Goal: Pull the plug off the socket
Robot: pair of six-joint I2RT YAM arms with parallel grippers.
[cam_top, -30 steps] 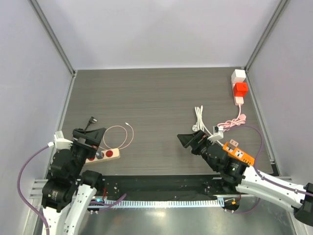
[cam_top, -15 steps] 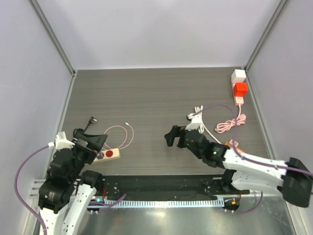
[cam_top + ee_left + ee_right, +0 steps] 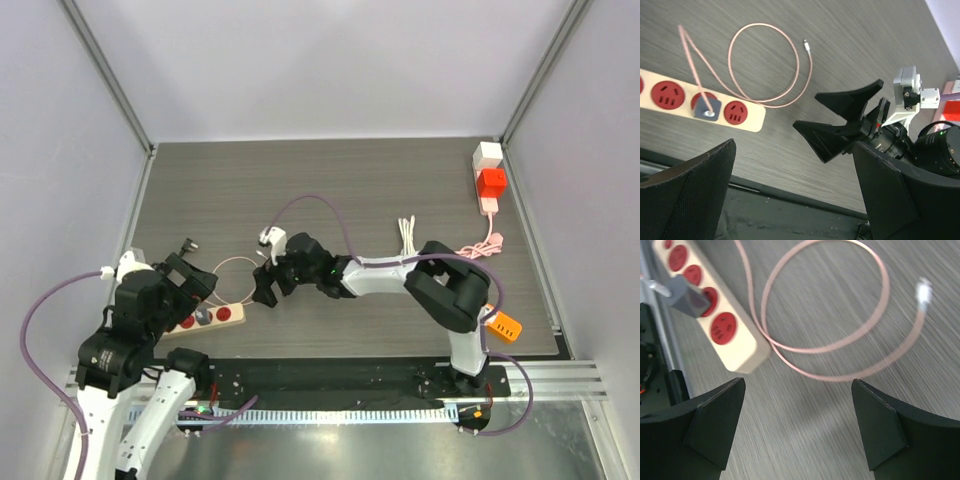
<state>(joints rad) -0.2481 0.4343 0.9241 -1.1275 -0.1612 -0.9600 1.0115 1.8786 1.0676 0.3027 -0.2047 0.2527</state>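
Cream plastic power strip (image 3: 752, 117): round red sockets along it.
Small square grey plug (image 3: 706, 107) in power strip: slate grey.
Thin pink looped cable (image 3: 798, 55) beside power strip: pale pink, silver tip.
Dark wood-grain table (image 3: 330, 190) under power strip: grey-brown, fine horizontal streaks.
Well right of power strip: red block (image 3: 490, 182), white block (image 3: 488, 153), white cord bundle (image 3: 407, 238), orange tag (image 3: 503, 327).
Right gripper (image 3: 798, 382) near power strip: matte black.

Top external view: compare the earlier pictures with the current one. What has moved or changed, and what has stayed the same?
The right gripper swept left across the table, from the white cable bundle to the end of the power strip, open and empty. The left gripper, also open, shifted slightly. The plug stays plugged in; strip, pink cable and red adapter have not moved.
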